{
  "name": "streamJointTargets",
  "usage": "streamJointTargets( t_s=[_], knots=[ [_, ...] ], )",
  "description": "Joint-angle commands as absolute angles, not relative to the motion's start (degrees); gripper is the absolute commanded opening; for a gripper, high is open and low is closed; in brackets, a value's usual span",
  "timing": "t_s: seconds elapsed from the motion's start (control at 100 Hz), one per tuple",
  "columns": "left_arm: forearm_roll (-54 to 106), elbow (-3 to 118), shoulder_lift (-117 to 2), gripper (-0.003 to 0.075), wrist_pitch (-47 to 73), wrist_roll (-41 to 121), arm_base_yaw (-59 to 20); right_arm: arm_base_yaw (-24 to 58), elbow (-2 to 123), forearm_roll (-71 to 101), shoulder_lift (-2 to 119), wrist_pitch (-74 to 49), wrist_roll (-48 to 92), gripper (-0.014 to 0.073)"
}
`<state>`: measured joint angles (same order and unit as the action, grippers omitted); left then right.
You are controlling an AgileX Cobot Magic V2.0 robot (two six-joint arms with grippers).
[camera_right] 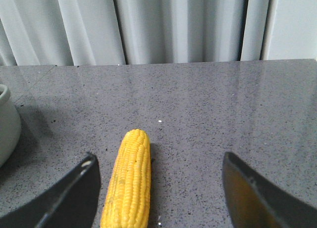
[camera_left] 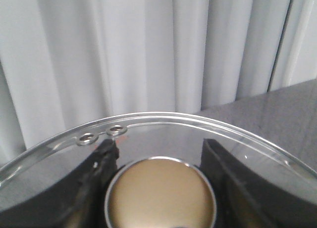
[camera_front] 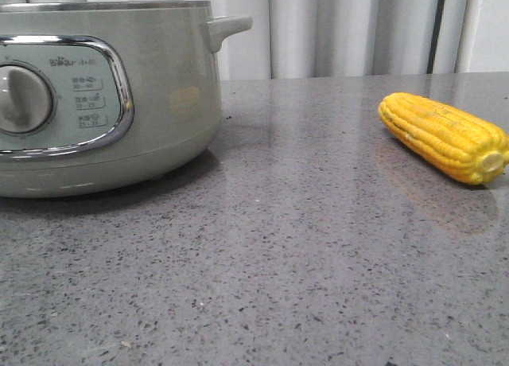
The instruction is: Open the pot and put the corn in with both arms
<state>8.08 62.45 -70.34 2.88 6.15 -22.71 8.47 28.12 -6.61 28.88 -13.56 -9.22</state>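
While the bright yellow corn cob (camera_right: 128, 181) lies flat on the speckled grey stone countertop (camera_front: 302, 247), the right gripper (camera_right: 161, 193) hangs over it with its dark jaws spread wide: the cob sits between them, just beside the one nearer the pot and well apart from the other, touched by neither. To the far side of that nearer jaw, the large round pale grey-green electric pot (camera_front: 95, 95) with its chrome-framed panel and grey dial stands well apart from the cob. At the left gripper (camera_left: 161, 188), two dark fingers (camera_left: 89, 188) flank a round brass-coloured knob (camera_left: 159, 196) ringed in chrome, which sits on a clear glass lid (camera_left: 163, 126) with two small vent holes; whether the jaws are already pressing on the knob I cannot tell, since the contact is below the frame. I judge the task to be at its very start: the lid is on or near the pot, not yet visibly lifted, and the corn is not yet grasped. Left to do are closing on the knob, raising the lid, gripping the cob and carrying it into the pot.
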Motion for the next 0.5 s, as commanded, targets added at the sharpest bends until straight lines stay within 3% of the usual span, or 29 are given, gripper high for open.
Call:
streamJointTargets(
  t_s=[0.0,0.38,0.49],
  knots=[
    [8.4,65.8,-64.7,0.0114,-3.3,6.0,-19.3,8.1,30.2,-7.2,29.5,-9.6,-9.0,0.0461],
    [8.4,63.1,-52.7,0.0115,5.3,6.0,11.4,8.1,30.2,-7.2,29.5,-9.6,-9.0,0.0461],
    [8.6,59.3,-51.4,0.0115,3.9,5.9,16.0,8.1,30.2,-7.2,29.5,-9.5,-9.0,0.0461]
  ],
)
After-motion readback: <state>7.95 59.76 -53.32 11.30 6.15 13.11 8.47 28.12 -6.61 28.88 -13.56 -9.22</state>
